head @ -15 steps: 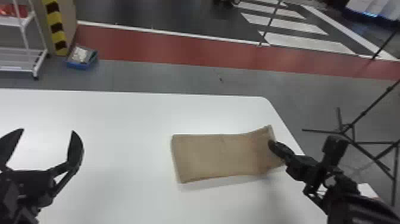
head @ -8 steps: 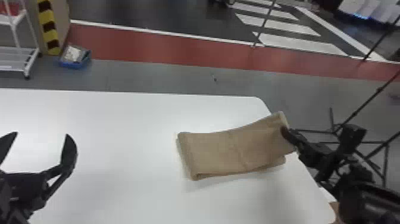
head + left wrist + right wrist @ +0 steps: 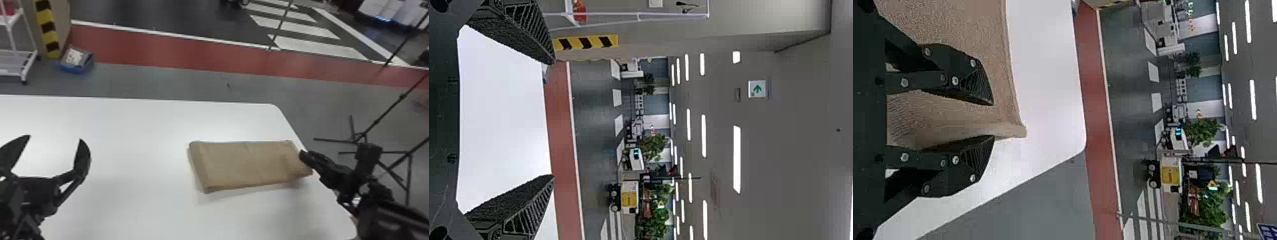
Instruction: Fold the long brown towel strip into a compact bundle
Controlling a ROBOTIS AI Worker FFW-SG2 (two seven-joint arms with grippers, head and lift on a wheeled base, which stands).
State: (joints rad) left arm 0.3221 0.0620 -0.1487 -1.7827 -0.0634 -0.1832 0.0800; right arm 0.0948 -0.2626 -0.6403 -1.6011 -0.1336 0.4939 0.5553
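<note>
The right gripper, fingers moderately parted, has lowered the towel's raised end towards the table, so this fold looks nearly laid.

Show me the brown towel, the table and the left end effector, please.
Brown towel [image 3: 249,164]: head view, middle of its top.
Table [image 3: 140,127]: head view, bare part.
Left end effector [image 3: 55,137]: head view, between fingertips.

Right arm: black, bulky rounded housing. Right gripper: black, flat tapering fingers, finely ridged tips, silvery round screws. Left gripper: black, pointed fingers, ribbed sides, grainy pads.
</note>
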